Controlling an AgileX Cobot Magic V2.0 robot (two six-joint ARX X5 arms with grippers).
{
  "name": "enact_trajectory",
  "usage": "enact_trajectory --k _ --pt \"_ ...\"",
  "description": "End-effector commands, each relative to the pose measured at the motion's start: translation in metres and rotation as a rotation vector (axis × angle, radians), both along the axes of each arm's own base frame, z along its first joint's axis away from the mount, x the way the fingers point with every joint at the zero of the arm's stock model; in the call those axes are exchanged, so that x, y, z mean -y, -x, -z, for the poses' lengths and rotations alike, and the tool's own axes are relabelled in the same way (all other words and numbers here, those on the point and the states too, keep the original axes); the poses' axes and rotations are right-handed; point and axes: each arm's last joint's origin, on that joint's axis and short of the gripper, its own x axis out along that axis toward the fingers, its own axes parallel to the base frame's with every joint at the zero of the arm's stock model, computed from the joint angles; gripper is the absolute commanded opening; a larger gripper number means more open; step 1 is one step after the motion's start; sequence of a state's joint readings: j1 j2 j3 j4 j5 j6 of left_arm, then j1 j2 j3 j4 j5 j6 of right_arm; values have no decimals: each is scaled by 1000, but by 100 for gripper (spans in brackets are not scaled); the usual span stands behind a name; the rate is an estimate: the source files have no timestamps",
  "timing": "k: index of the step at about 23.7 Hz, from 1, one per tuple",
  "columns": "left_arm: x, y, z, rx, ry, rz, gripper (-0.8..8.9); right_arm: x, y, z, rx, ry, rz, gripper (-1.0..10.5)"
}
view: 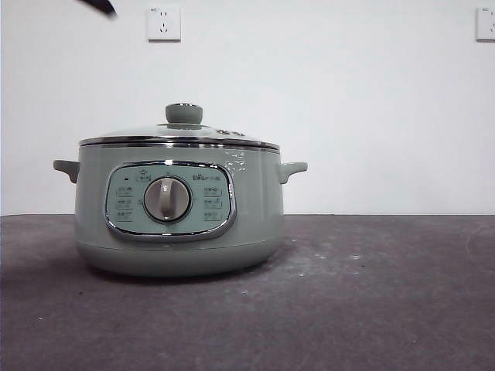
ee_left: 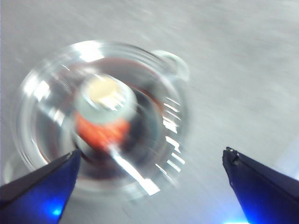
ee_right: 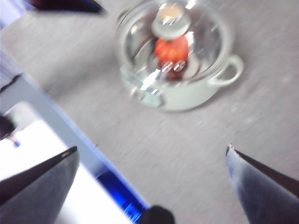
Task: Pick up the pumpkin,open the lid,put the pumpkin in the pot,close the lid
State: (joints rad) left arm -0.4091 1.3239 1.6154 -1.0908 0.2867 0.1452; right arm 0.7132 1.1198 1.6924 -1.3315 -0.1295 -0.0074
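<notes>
The pale green pot (view: 178, 205) stands on the dark table with its lid (view: 179, 135) on it. The lid has a chrome rim and a green knob (view: 184, 114). The left wrist view is blurred and shows the lid (ee_left: 154, 126) as see-through, with the orange-red pumpkin (ee_left: 100, 130) inside the pot under the knob. The right wrist view shows the pumpkin (ee_right: 170, 49) through the lid (ee_right: 210, 42) and the pot (ee_right: 187, 95). My left gripper (ee_left: 152, 153) is open and empty above the pot. My right gripper (ee_right: 152, 148) is open and empty, higher and off to one side.
The front view shows a black arm tip (view: 100, 6) at the top left corner and two wall sockets (view: 164, 23). The right wrist view shows the other arm's dark jaw (ee_right: 65, 4) and a white and blue table edge (ee_right: 70, 140).
</notes>
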Motion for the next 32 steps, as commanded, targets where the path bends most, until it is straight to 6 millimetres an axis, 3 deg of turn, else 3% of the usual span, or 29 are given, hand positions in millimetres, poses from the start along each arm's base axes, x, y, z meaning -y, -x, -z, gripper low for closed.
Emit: enact_trajectory --k 1,3,4,5,8,32 --pt "-8 23 -17 -42 13 25 459 1 3 2 -42 2 -19 479" --pt "-15 39 -28 -19 20 29 110 0 4 3 -72 -21 -58 308" --pt "-18 47 -33 -1 23 35 -19 -1 5 2 -86 -39 -93 134" --pt "-21 53 -35 8 22 38 -8 -2 5 2 -88 -48 -132 -30" --pt "-24 60 -36 6 21 38 -4 -2 5 2 -76 -43 -135 -2" --pt "-23 60 -36 7 22 42 -4 14 23 -5 -24 -82 -138 0"
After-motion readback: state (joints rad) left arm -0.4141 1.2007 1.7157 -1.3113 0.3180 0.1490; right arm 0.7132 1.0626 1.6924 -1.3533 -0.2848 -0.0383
